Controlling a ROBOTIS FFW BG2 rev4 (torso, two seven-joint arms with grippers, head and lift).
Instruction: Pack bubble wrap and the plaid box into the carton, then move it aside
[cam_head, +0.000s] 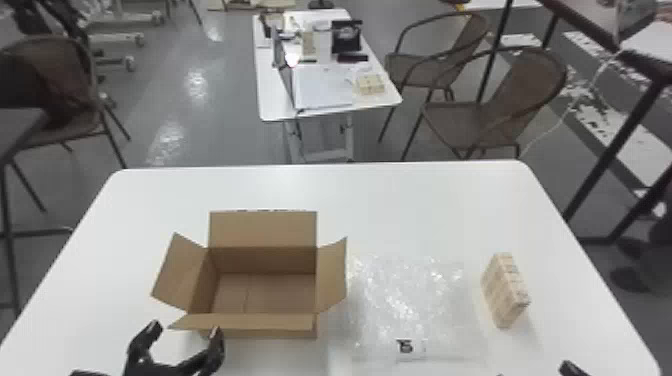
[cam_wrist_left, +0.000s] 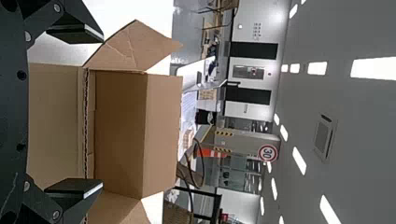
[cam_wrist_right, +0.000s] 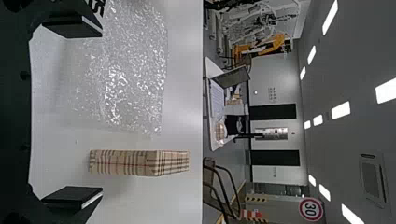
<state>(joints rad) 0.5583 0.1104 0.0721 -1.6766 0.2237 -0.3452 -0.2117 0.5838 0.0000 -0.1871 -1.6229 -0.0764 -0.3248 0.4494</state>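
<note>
With both claws empty, the left gripper (cam_head: 186, 329) spread at the near side of the open carton (cam_head: 262, 230), the right (cam_wrist_right: 101, 112) spread too, bubble wrap (cam_head: 410, 300) lies between carton and plaid box (cam_head: 504, 290). Packing seems unstarted; next, probably, comes pinching the wrap, though the right claw's height is hard to judge.

Ceiling lights (cam_wrist_left: 378, 70) bright; glare on floor (cam_head: 196, 82); glints across bubble wrap (cam_head: 410, 300); faint shadow beside plaid box (cam_wrist_right: 123, 162).

The left hand (cam_head: 185, 331) and right hand (cam_head: 534, 370) are black, each with two blocky, pale-edged fingers (cam_wrist_right: 70, 27); round screws (cam_wrist_left: 57, 8) mark the left hand's finger joints.
</note>
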